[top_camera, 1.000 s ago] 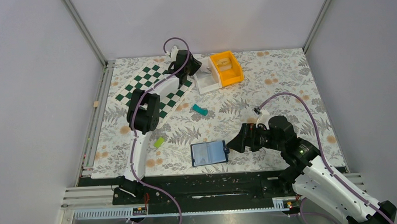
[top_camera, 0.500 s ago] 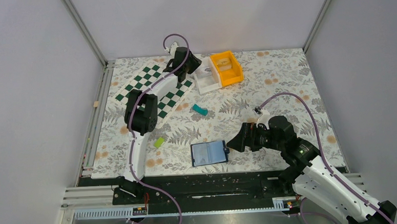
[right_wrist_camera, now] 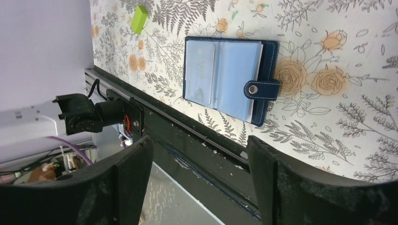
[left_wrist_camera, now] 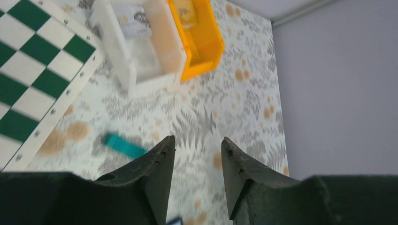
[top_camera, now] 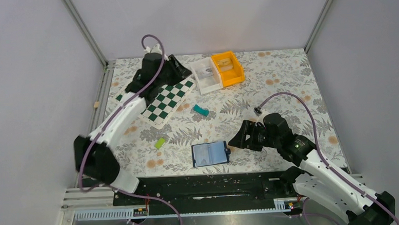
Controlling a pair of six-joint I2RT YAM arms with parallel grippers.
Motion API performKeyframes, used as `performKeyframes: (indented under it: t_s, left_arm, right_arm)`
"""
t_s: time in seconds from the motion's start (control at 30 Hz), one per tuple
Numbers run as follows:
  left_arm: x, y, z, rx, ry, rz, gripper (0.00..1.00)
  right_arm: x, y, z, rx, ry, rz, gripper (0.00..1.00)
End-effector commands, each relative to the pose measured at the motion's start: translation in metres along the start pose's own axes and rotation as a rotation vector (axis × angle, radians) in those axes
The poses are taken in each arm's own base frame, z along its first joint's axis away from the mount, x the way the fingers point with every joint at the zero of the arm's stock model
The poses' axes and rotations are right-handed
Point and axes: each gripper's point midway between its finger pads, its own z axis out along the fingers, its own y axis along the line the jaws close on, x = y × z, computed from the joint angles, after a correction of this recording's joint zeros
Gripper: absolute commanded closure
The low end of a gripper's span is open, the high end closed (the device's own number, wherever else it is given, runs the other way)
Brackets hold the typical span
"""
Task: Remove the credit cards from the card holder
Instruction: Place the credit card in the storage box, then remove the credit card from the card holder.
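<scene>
Card holder [top_camera: 210,153] lies open at the table's [top_camera: 288,82] front edge, pale blue cards [right_wrist_camera: 225,70] in its sleeves. Right gripper [top_camera: 238,140] hovers just beside it, wide and empty. Left gripper [left_wrist_camera: 197,145], narrowly parted and empty, hangs near the white bin [left_wrist_camera: 115,47] and the orange bin [left_wrist_camera: 206,42].

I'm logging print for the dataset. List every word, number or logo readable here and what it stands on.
Nothing reads clearly.
Pale blue card in the open navy-blue bifold card holder: faint lettering, too blurred to read.
White plastic bin: no readable text.
Green-and-white chequered board: no text.
</scene>
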Motion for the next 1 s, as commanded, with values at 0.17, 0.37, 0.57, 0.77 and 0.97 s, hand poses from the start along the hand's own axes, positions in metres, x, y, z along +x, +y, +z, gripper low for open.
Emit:
performKeyframes:
  t_s: [0.17,0.37,0.57,0.77,0.97]
  left_arm:
    - [0.097,0.067,-0.135,-0.081,0.195,0.150,0.32]
    - [0.141,0.107,-0.174,-0.106,0.228,0.176,0.01]
    - [0.095,0.138,-0.214,-0.317,-0.029,0.272,0.01]
    - [0.055,0.140,-0.255,-0.366,-0.287,0.324,0.01]
    - [0.064,0.137,-0.249,-0.327,-0.258,0.318,0.02]
  right_arm:
    - [-0.003,0.001,0.016,0.095,-0.056,0.101,0.23]
    - [0.022,0.018,0.051,0.181,-0.005,-0.017,0.18]
    - [0.037,0.041,0.094,0.302,0.051,-0.202,0.12]
    - [0.043,0.042,0.128,0.406,0.074,-0.273,0.12]
    - [0.055,0.032,0.147,0.488,0.121,-0.303,0.11]
